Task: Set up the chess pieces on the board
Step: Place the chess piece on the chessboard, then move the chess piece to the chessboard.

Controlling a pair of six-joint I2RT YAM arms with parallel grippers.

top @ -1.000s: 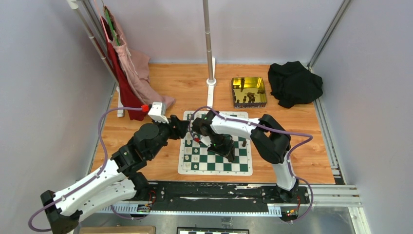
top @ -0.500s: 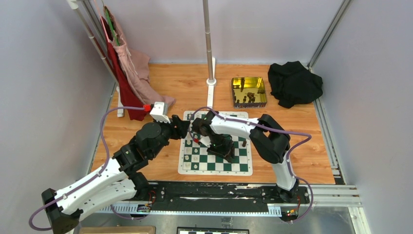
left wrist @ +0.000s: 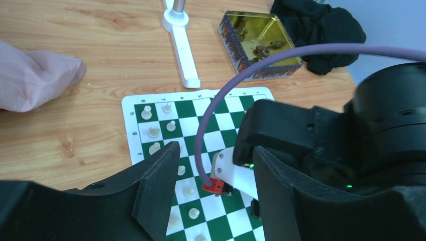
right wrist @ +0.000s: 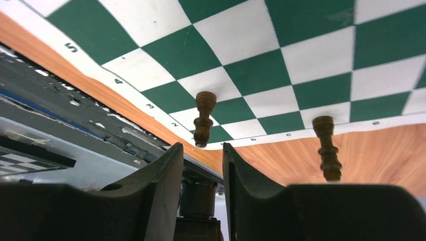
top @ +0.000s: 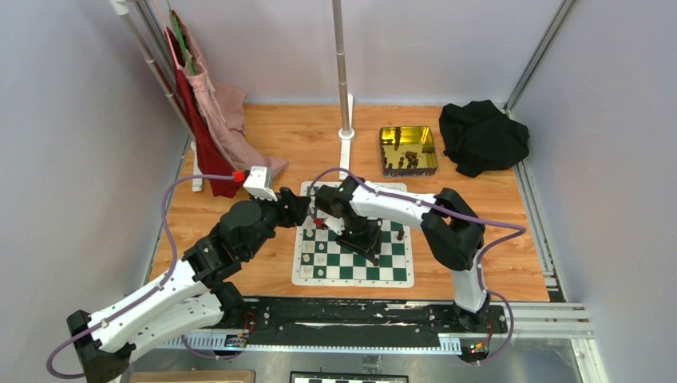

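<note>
My two arms meet over a flat green-and-white chessboard (top: 375,271) lying at the middle of the wooden table (top: 479,239).

At far left, pink and dark red cloths (top: 223,112) hang from a rack. My left gripper (left wrist: 213,150) hovers at the board's left edge, its fingers spread wide with nothing between them. Cream-white chess figures (left wrist: 153,131) stand on the squares below it. My right gripper (right wrist: 201,148) hangs low over the board's middle, its fingers drawn close with a narrow gap. Nothing is pinched there. Two small dark brown chess pieces (right wrist: 204,118) stand upright near a lettered corner of the board. Behind the board to the right, a shiny gold rectangular tin (top: 408,149) holds more dark pieces. A crumpled black cloth (top: 483,136) lies just beside the tin.
</note>
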